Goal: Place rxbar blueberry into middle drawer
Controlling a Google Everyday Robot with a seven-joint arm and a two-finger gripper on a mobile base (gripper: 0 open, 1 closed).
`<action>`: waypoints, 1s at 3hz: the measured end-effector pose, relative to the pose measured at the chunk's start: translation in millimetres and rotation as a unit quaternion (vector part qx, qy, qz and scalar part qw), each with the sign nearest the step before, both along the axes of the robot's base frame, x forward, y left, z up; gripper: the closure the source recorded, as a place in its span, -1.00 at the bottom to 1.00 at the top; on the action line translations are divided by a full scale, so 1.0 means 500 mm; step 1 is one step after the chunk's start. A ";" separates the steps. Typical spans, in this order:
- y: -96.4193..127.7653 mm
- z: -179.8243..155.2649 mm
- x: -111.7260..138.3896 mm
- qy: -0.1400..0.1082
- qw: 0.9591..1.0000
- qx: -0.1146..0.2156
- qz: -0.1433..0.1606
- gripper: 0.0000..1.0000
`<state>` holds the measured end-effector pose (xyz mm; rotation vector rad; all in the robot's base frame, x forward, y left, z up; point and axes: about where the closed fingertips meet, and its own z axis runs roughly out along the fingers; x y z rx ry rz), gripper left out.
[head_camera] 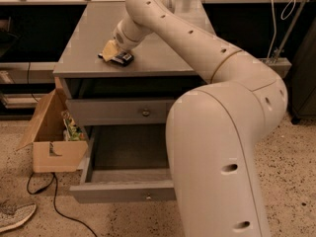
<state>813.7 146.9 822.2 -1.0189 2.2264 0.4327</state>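
The rxbar blueberry (121, 59), a small dark flat bar, lies on the grey cabinet top (168, 48) near its front left part. My gripper (112, 50) is down on the cabinet top, right at the bar's left end and touching or almost touching it. The middle drawer (123, 191) is the lowest front with a tiny pale knob. It stands pulled out, and its inside (133, 152) shows nothing in it. My large pale arm covers the drawer's right side.
A shut grey drawer front with a brassy knob (145, 113) sits above the open drawer. An open cardboard box (52, 142) with packets stands on the floor to the left. A black cable (54, 206) and a shoe (15, 217) lie on the floor.
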 end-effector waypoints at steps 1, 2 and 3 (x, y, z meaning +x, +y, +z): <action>-0.005 0.020 -0.005 -0.005 1.000 0.006 0.002 0.90; -0.048 0.095 -0.034 -0.044 0.998 0.050 -0.006 1.00; -0.100 0.172 -0.094 -0.088 0.991 0.105 -0.005 1.00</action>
